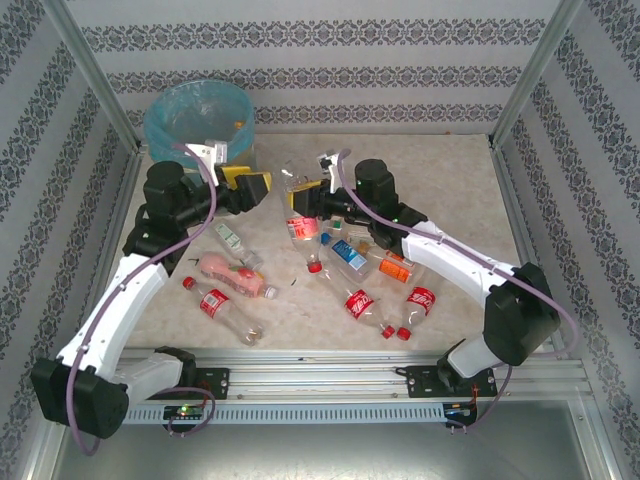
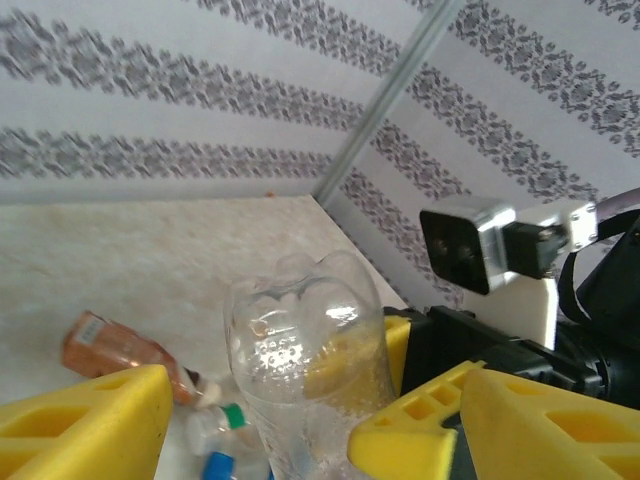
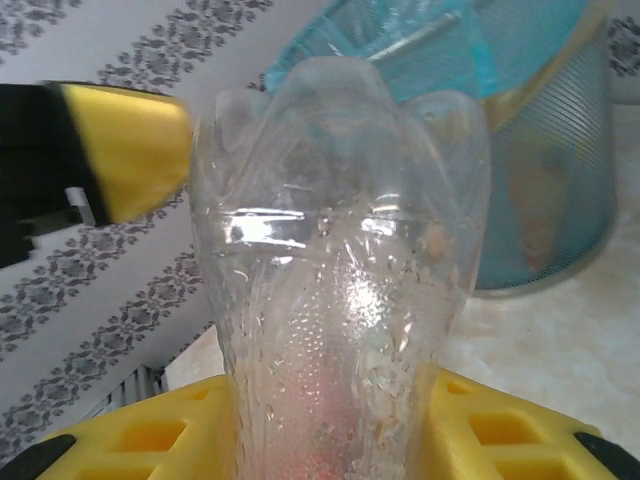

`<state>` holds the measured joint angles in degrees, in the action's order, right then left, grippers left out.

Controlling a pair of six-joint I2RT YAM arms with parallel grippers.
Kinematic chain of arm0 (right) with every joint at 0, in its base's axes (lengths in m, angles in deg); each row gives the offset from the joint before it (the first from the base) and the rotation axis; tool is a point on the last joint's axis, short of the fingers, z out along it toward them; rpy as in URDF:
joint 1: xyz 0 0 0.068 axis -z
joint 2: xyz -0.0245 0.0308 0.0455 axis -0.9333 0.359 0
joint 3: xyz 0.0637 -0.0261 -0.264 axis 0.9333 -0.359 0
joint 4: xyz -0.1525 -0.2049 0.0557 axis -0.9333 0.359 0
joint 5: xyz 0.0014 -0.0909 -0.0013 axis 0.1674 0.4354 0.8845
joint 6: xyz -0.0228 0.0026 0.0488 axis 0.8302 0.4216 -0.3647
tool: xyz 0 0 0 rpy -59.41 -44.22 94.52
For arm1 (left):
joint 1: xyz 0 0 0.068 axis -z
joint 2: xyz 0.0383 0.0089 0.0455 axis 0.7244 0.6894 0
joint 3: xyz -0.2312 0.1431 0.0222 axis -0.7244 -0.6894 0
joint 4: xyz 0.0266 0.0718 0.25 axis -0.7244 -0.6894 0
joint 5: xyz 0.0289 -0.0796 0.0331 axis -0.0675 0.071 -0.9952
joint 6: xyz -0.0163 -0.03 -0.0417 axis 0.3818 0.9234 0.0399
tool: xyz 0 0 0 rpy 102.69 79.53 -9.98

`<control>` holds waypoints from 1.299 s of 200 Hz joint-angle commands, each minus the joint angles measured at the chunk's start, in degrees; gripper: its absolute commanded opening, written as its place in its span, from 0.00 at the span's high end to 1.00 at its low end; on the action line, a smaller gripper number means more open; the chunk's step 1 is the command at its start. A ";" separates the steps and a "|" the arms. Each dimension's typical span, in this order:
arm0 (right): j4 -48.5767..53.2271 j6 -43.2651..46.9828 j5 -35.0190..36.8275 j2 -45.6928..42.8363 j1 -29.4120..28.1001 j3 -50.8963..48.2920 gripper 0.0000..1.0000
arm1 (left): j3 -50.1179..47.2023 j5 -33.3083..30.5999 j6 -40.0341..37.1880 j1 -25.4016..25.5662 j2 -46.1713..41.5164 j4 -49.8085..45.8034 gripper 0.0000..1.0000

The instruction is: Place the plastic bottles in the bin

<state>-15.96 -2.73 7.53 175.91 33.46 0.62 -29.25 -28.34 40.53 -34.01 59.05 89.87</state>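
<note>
Right end effector [image 1: 302, 193] has its yellow fingers closed on a clear bottle [image 3: 340, 280], gripping it low on the body so that the lobed base points out past the fingertips. It is held over the middle of the far half of the desk [image 1: 460, 190]. Left end effector [image 1: 250, 185] faces it from just beside, fingers spread wide with nothing between them; from its own camera the bottle's base sits in line with the gap, though I cannot tell whether either finger touches it. Behind the left end effector, the bin [image 1: 152, 120] stands in the far left corner of the desk, its blue liner folded over the rim, and the held bottle is near it but off to its right, not over the opening. More bottles lie scattered on the desk nearer the arm bases: a pink bottle [image 1: 230, 272] and a red-labelled bottle [image 1: 215, 303] on the left, and a blue-labelled bottle [image 1: 348, 252], an orange-labelled bottle [image 1: 395, 267] and two red-labelled ones on the right.
</note>
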 commanded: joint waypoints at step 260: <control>-1.36 8.63 6.99 -2.65 -6.54 2.95 0.03 | 4.95 -8.52 -0.42 0.43 -2.64 1.32 0.63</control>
<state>-19.43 2.93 5.91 178.03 26.72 3.20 -29.58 -27.42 44.40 -33.71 58.91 90.55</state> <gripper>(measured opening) 0.932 0.501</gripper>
